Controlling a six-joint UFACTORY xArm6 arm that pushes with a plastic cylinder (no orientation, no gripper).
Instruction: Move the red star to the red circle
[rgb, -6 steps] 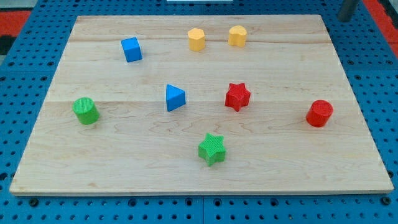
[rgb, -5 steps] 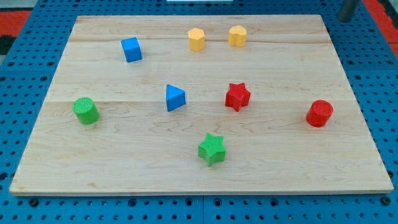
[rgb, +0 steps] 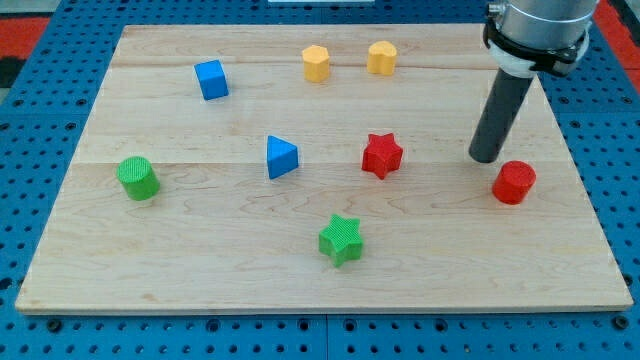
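Note:
The red star (rgb: 381, 155) lies near the middle of the wooden board (rgb: 200, 260). The red circle (rgb: 514, 182) stands at the view's right side of the board. My tip (rgb: 485, 158) is on the board between them, far closer to the circle: just up and left of it, with a small gap. The star is well off to the tip's left, apart from it. The dark rod rises from the tip toward the view's top right.
A blue triangle (rgb: 281, 157) lies left of the star. A green star (rgb: 341, 239) sits below it. A green cylinder (rgb: 137, 178) is at the left. A blue cube (rgb: 211, 79) and two yellow blocks (rgb: 316, 62), (rgb: 381, 57) sit near the top.
The rod has swept in from the top right corner, down and left onto the board, and is now moving beside the red circle. No block has moved.

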